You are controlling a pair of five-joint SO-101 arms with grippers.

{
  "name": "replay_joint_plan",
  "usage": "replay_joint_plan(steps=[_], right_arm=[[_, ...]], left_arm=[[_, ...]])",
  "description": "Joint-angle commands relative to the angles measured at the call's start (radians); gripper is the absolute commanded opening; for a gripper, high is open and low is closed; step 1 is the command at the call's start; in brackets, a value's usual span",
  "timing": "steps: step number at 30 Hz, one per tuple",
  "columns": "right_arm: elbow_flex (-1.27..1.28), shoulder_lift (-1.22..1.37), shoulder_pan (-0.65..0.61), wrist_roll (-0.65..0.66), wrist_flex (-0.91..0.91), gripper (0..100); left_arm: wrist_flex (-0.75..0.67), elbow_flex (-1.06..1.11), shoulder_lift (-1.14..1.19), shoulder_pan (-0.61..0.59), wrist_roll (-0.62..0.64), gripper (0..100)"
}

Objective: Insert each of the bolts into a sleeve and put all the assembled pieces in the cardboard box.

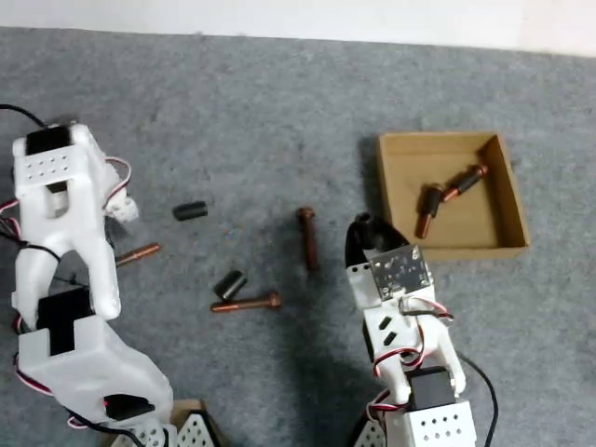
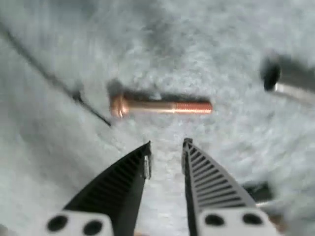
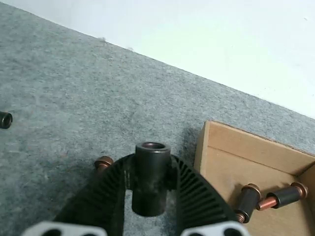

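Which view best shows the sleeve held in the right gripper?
Right wrist view: the sleeve sits clamped in the right gripper, its open end and bore plain to see. In the high view it merges with the dark gripper tip and is hard to tell apart. The left wrist view faces a loose bolt.

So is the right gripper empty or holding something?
Holding: the right gripper is shut on a black sleeve, whose open end looks hollow and empty.
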Motion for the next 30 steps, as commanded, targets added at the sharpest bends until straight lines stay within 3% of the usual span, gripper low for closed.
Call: replay_joint_plan(steps=[1, 7, 13, 25, 30], right_arm=[[0.107, -0.016, 0.01, -0.003, -0.001, 0.5], [0.107, -0.016, 0.01, -0.003, -0.001, 0.5], [0.107, -0.016, 0.01, -0.003, 0.001, 0.5], [0.107, -0.016, 0.01, -0.003, 0.001, 0.6], [0.107, -0.016, 0.01, -0.003, 0.001, 0.6]], left_arm=[[0.014, -0.028, -0.005, 0.024, 0.255, 11], [0.005, 0.042, -0.007, 0.013, 0.414, 11], [-0.23, 0.176, -0.008, -0.042, 0.566, 11], [-0.594, 0.406, -0.016, -0.059, 0.617, 11], [-0.683, 0.458, -0.008, -0.058, 0.631, 11]])
